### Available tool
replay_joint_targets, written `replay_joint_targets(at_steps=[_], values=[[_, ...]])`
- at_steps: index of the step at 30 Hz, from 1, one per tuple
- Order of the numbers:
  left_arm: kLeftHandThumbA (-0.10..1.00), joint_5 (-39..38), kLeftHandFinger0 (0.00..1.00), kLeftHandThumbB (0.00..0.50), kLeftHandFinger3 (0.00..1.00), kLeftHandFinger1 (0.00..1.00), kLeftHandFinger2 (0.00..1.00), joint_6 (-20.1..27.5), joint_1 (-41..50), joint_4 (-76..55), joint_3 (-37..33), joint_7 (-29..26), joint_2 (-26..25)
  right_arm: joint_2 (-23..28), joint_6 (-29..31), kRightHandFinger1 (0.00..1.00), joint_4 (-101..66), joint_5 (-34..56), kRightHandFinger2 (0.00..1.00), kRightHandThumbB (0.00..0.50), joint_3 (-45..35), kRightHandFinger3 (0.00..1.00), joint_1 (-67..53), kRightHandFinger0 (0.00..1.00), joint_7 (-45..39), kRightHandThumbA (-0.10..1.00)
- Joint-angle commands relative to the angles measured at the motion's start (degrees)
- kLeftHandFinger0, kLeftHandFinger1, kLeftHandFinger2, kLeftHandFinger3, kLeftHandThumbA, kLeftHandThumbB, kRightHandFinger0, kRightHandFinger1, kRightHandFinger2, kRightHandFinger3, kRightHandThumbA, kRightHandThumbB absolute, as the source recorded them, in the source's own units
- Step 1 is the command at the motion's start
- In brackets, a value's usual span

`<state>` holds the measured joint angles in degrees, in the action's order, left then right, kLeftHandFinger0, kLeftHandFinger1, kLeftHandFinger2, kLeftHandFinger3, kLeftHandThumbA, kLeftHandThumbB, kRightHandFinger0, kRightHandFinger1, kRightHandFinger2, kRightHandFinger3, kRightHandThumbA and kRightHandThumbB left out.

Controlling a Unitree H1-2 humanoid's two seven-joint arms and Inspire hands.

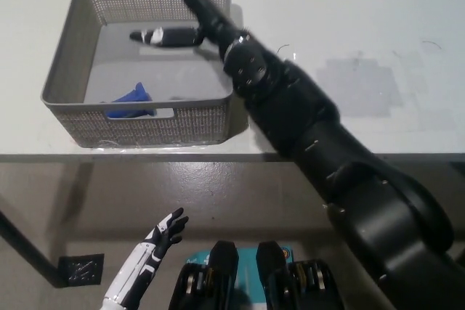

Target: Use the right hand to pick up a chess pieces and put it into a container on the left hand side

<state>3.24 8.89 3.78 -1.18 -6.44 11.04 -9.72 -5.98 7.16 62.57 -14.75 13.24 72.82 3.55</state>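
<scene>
Head view: right hand point(195, 21) hangs over the basket point(64, 70), fingers spread, holding nothing. Below it the blue piece point(131, 102) lies on the basket floor against the near wall. Basket sits on the white table point(349, 19). Left hand point(156, 243) rests low, fingers apart.

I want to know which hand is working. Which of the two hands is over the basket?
The black right hand: it reaches over the grey mesh basket, open, above the blue chess piece. The white left hand is low, below the table edge.
</scene>
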Motion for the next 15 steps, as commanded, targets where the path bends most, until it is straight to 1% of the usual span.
replay_joint_targets(at_steps=[1, 3, 5, 6, 7, 8, 9, 11, 13, 15], values=[[1.00, 0.27, 1.00, 0.237, 1.00, 1.00, 1.00, 1.71, 0.86, -1.17, -0.64, 0.60, -0.61, 4.59, -2.69, 1.00, -20.23, 5.02, 1.00, 0.425, -5.15, 1.00, -2.66, 1.00, -3.12, 1.00], [1.00, 0.24, 1.00, 0.233, 1.00, 1.00, 1.00, 1.92, 1.74, -1.00, -0.85, 0.63, -0.47, 6.00, -4.60, 1.00, -28.12, 5.32, 1.00, 0.431, -5.90, 1.00, -5.64, 1.00, -4.11, 1.00], [1.00, 0.21, 1.00, 0.244, 1.00, 1.00, 1.00, 2.11, 2.70, -1.03, -0.92, 0.48, -0.26, 7.19, -7.09, 1.00, -36.91, 5.01, 1.00, 0.436, -6.80, 1.00, -9.38, 1.00, -4.06, 1.00], [1.00, 0.16, 1.00, 0.238, 1.00, 1.00, 1.00, 2.63, 3.42, -0.85, -0.93, 0.27, -0.01, 7.90, -7.92, 1.00, -41.21, 5.17, 1.00, 0.439, -7.22, 1.00, -11.45, 1.00, -4.49, 1.00], [1.00, -0.35, 1.00, 0.242, 1.00, 1.00, 1.00, 2.17, 3.62, -0.85, -0.98, 0.60, -0.02, 8.87, -7.94, 1.00, -44.95, 4.47, 1.00, 0.427, -7.48, 1.00, -13.30, 1.00, -4.25, 1.00], [1.00, -0.27, 1.00, 0.253, 1.00, 1.00, 1.00, 2.18, 4.13, -0.78, -1.04, 0.49, 0.12, 9.71, -8.96, 1.00, -49.04, 4.27, 1.00, 0.426, -7.82, 1.00, -15.47, 1.00, -4.64, 1.00], [1.00, -0.12, 1.00, 0.247, 1.00, 1.00, 1.00, 2.40, 4.49, -0.81, -1.03, 0.32, 0.21, 10.55, -9.99, 1.00, -53.14, 4.46, 1.00, 0.424, -8.43, 1.00, -17.77, 1.00, -4.98, 1.00], [1.00, 0.47, 1.00, 0.222, 1.00, 1.00, 1.00, 4.19, 5.78, -0.40, -0.98, -0.70, 0.92, 11.68, -10.99, 1.00, -60.19, 6.44, 1.00, 0.408, -9.70, 1.00, -22.71, 1.00, -5.78, 1.00], [1.00, 0.42, 1.00, 0.224, 1.00, 1.00, 1.00, 4.38, 7.05, -0.59, -1.04, -0.79, 1.08, 12.43, -12.44, 1.00, -66.50, 8.38, 1.00, 0.404, -11.03, 1.00, -27.58, 1.00, -6.21, 1.00], [1.00, 0.35, 1.00, 0.207, 1.00, 1.00, 1.00, 4.63, 8.37, -0.78, -1.14, -0.70, 1.04, 13.56, -11.55, 1.00, -71.59, 11.64, 1.00, 0.355, -12.46, 1.00, -32.93, 1.00, -6.70, 1.00]])
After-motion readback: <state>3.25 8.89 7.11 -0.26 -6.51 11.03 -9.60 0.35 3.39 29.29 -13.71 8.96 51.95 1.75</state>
